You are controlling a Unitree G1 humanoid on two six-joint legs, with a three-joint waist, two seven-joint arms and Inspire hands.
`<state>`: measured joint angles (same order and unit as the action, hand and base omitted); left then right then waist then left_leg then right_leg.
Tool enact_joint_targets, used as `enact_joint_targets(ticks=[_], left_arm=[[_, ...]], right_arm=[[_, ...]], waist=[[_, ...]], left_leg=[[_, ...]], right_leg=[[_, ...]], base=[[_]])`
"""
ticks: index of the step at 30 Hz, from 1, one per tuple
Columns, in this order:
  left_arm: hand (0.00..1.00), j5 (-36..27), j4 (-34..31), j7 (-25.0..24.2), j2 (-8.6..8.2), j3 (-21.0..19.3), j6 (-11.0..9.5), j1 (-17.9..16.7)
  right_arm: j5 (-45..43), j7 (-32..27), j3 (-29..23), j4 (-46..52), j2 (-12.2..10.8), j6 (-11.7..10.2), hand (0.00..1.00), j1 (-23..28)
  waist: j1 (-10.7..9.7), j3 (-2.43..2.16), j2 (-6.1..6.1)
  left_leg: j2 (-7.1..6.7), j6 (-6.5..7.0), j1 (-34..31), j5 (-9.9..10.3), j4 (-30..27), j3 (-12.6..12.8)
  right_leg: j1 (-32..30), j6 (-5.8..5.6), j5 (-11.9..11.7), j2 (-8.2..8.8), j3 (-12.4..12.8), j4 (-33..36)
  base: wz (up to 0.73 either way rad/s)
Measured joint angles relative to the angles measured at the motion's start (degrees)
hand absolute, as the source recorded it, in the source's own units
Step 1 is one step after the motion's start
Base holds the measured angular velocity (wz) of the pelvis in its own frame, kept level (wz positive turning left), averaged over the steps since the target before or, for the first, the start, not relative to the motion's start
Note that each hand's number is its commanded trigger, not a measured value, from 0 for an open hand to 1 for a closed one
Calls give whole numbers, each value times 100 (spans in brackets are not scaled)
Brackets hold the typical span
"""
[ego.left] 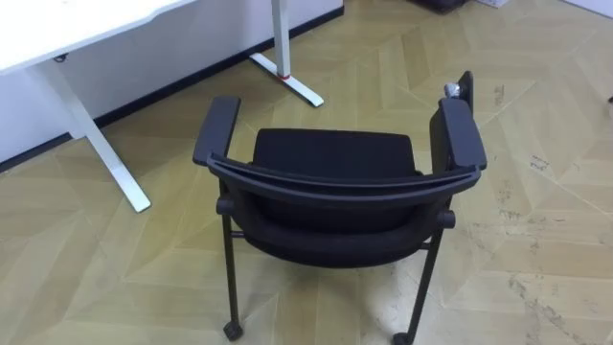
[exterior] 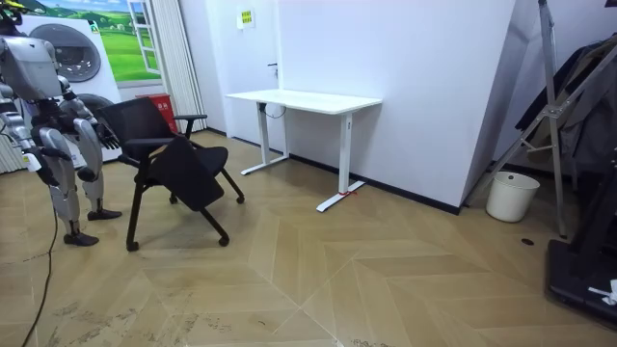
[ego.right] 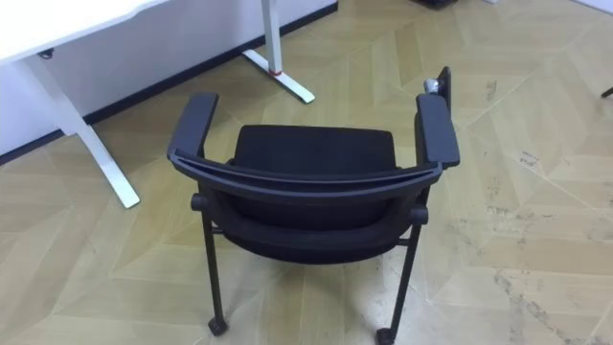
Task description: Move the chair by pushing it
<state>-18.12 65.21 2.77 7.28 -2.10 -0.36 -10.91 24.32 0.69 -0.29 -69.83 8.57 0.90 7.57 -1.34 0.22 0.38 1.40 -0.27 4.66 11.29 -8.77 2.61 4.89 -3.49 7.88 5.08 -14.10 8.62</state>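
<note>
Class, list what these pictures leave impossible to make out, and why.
Chair front legs: eye views, hidden under its seat.
Desk top: eye views, cut off by the upper edge.
Bucket contents: room view, hidden by its wall.
Grey object beside an armrest: eye views, too small to identify.

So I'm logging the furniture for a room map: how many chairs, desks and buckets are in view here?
chair: 1
desk: 1
bucket: 1
Total: 3
</note>
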Motion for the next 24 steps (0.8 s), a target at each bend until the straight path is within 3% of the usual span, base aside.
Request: enact_joint_targets(ticks=[16, 19, 21, 24], left_arm=[[0, 35, -16, 427, -2, -38, -5, -140], [0, 198, -141, 799, 0, -189, -8, -186], [0, 514, -232, 1203, 12, -461, -9, -192], [0, 1100, -354, 1649, 103, -536, -9, -120]], right_arm=[[-222, -150, -115, 8, -2, -33, 0, -57], [-201, -280, -190, 17, -2, -33, 0, -51], [-198, -384, -340, 4, 3, -33, 0, -39], [-221, -425, -353, 10, 26, -33, 0, -48]], waist=[[-4, 27, -1], [-21, 14, 2], [-27, 31, 17], [-18, 21, 72]], left_leg=[[-1, -5, 4, 3, 10, -3], [-1, -5, 10, 4, 0, -14], [-1, -9, 71, 6, -20, -25], [-1, -11, 103, 8, 7, -32]], right_leg=[[10, -4, 13, 0, -2, -5], [17, -2, 20, 0, -8, -4], [81, -6, 28, 0, -25, -4], [98, -6, 32, -6, -11, -3]], base=[[0], [1], [4], [0]])
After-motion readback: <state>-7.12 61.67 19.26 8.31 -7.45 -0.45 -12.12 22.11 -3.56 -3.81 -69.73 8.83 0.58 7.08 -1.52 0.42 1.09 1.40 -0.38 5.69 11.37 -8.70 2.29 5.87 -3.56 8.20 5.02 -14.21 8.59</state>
